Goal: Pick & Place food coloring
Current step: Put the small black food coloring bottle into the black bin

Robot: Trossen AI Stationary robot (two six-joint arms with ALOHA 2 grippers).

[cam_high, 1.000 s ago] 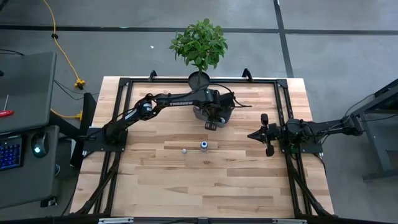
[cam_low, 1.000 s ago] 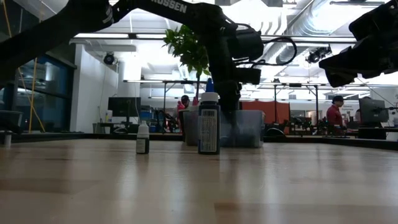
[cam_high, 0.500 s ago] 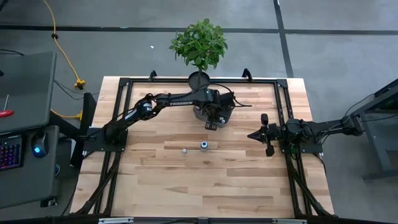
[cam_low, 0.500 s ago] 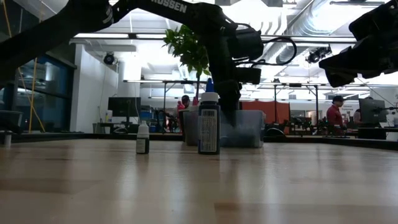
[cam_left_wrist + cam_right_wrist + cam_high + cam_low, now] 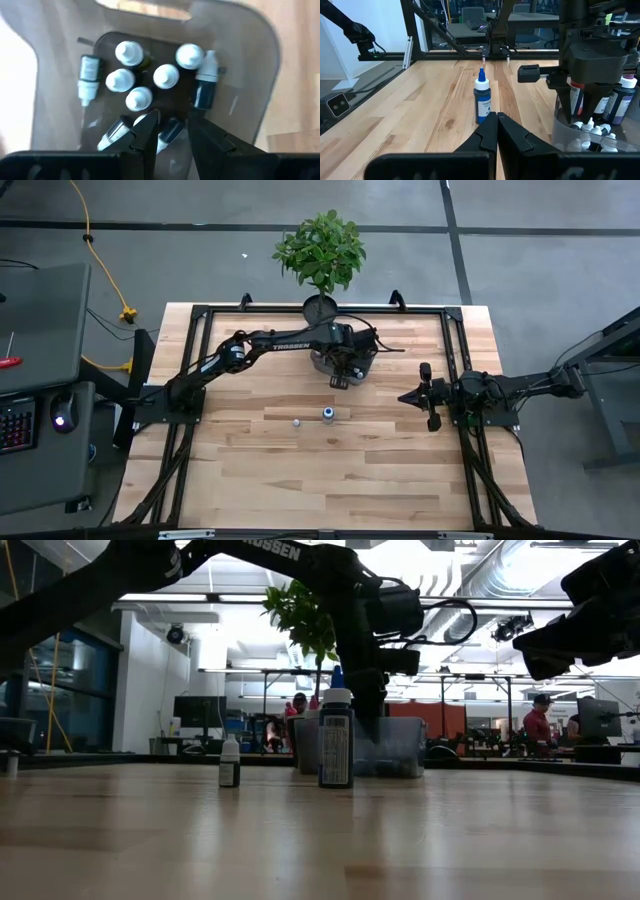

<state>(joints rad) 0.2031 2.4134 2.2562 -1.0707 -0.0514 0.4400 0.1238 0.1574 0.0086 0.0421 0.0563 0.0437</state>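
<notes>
the food coloring bottles (image 5: 150, 85) mostly sat inside a clear plastic bin (image 5: 260, 75) near the far middle of the table (image 5: 300, 480). in the left wrist view, 5 white-capped bottles stood upright in a cluster, and others lay on their sides on the bin floor, 1 along a side wall and 1 dark bottle (image 5: 205, 82) beside the cluster. 2 more lay tilted just under the fingertips. outside the bin, a blue-capped bottle (image 5: 327, 414) stood upright on the bare wood toward the middle of the table, with a smaller whitish-capped bottle (image 5: 296, 422) upright just beside it, apart from it. the low view showed the same pair, the taller one (image 5: 335, 738) and the small one (image 5: 229, 762), with the bin behind them.

the left gripper (image 5: 170, 130) hung over the bin, pointing down into it, its fingers apart with a narrow gap and nothing clamped between them. the right gripper (image 5: 496, 125) waited well apart, at the right side of the table, fingers pressed together and empty.

a potted plant (image 5: 321, 255) stood at the far edge behind the bin. people (image 5: 540, 725) showed in the room beyond the table.
</notes>
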